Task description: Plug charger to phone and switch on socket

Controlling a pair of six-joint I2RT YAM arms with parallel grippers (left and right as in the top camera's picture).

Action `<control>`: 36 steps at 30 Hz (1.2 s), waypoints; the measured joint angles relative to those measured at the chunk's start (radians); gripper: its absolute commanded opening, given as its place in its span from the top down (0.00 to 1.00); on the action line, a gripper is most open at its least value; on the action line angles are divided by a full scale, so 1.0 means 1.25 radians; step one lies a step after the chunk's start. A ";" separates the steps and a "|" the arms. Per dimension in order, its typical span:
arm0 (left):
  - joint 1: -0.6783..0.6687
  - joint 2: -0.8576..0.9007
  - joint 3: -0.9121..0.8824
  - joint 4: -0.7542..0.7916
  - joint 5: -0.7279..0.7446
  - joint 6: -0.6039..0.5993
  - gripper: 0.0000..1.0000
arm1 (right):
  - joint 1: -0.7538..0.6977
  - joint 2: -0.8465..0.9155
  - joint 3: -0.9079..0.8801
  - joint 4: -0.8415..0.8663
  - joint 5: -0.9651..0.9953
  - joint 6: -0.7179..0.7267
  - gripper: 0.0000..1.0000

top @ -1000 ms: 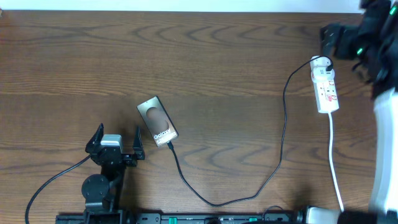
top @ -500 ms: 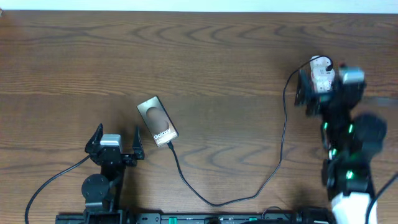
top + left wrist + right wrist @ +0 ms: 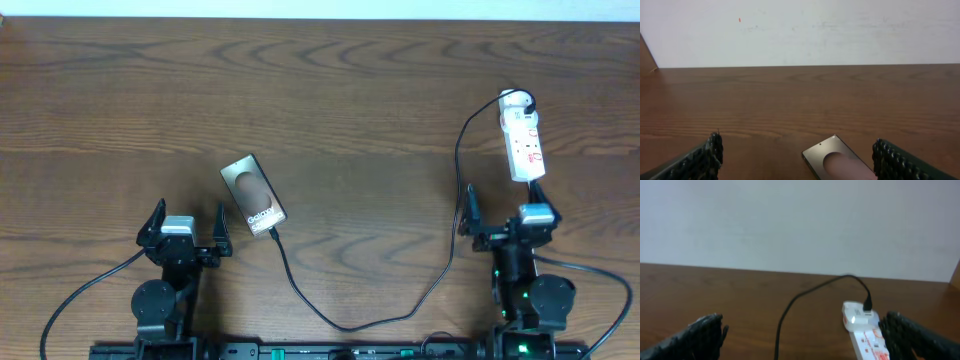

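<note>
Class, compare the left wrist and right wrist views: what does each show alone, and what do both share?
Only left wrist: the flat pale silvery phone with a darker brownish rounded patch. Only right wrist: the white power strip with red markings and the thin black charger cable. Both: brown wooden table, white wall, open black fingers at the lower corners.
</note>
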 measured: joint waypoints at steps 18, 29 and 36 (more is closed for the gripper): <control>0.000 0.000 0.000 0.000 0.000 0.000 0.06 | 0.006 -0.211 -0.022 -0.277 0.080 -0.022 0.01; 0.000 0.000 0.000 0.000 0.000 0.000 0.06 | 0.006 -0.211 -0.022 -0.277 0.080 -0.030 0.01; 0.000 0.000 0.000 0.000 0.000 0.000 0.06 | 0.006 -0.211 -0.022 -0.277 0.080 -0.030 0.01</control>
